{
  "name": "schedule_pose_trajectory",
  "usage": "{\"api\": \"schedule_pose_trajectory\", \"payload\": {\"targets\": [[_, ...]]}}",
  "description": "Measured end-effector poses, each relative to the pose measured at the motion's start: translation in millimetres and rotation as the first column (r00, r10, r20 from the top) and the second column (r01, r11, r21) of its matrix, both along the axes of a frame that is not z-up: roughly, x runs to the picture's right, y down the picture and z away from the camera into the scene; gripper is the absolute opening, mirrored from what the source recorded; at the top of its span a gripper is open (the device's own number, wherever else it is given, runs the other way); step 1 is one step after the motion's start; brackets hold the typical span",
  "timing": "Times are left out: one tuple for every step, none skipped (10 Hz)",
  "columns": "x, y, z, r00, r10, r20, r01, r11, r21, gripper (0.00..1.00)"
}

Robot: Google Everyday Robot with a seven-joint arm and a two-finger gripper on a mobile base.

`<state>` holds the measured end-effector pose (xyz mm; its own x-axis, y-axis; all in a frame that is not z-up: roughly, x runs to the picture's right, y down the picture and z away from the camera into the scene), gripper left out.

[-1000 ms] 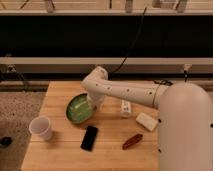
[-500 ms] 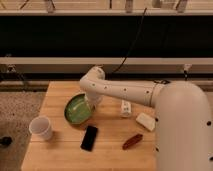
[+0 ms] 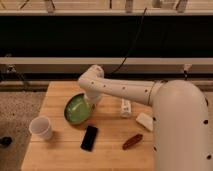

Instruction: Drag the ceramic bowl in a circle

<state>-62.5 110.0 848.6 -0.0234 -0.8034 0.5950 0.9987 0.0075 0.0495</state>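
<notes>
Figure. My arm (image 3: 125, 90) reaches in from 3 o'clock across the wooden table (image 3: 57, 95); my tool (image 3: 90, 102) points down at the 3 o'clock rim of the ceramic bowl (image 3: 75, 110).

(a) The ceramic bowl sits in the left half of the table, slightly toward 12 o'clock of centre. Its glossy green inside faces up and looks empty.

(b) My tool is closed almost completely. It meets the bowl at the rim, but my wrist covers the contact, so I cannot tell whether it pinches the rim or merely presses against it.

(c) Surroundings: a white cup (image 3: 41, 127) stands at 8 o'clock of the bowl, apart from it. A black phone (image 3: 90, 137) lies near the bowl at 5 o'clock. A white bottle (image 3: 126, 107) lies at 3 o'clock, beyond my tool.

(d) Progress, as I judge it: contact with the bowl is made, so the reach is done. Nothing on the table shows how much of the circle is traced, and I treat the loop as still open. The remaining drag should keep the bowl flat and clear of the phone and cup.
</notes>
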Motion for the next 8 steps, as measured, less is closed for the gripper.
{"api": "schedule_pose_trajectory", "payload": {"targets": [[0.0, 0.4, -0.4, 1.0, -0.002, -0.001, 0.002, 1.0, -0.002, 0.04], [-0.7, -0.3, -1.3, 1.0, -0.008, -0.001, 0.008, 1.0, -0.001, 0.04], [-2.7, -0.3, -2.2, 1.0, -0.016, 0.002, 0.016, 0.9999, -0.001, 0.04], [-4.5, 0.0, -2.2, 1.0, -0.023, 0.003, 0.023, 0.9997, -0.002, 0.04], [-6.4, -0.4, -2.2, 1.0, -0.028, 0.005, 0.028, 0.9996, -0.002, 0.04], [-8.8, 0.3, -2.4, 0.999, -0.036, 0.007, 0.036, 0.9994, -0.003, 0.04], [-9.6, 0.6, -2.6, 0.999, -0.039, 0.009, 0.039, 0.9992, -0.003, 0.04], [-9.2, 0.8, -3.0, 0.999, -0.041, 0.009, 0.041, 0.9992, -0.004, 0.04]]}}
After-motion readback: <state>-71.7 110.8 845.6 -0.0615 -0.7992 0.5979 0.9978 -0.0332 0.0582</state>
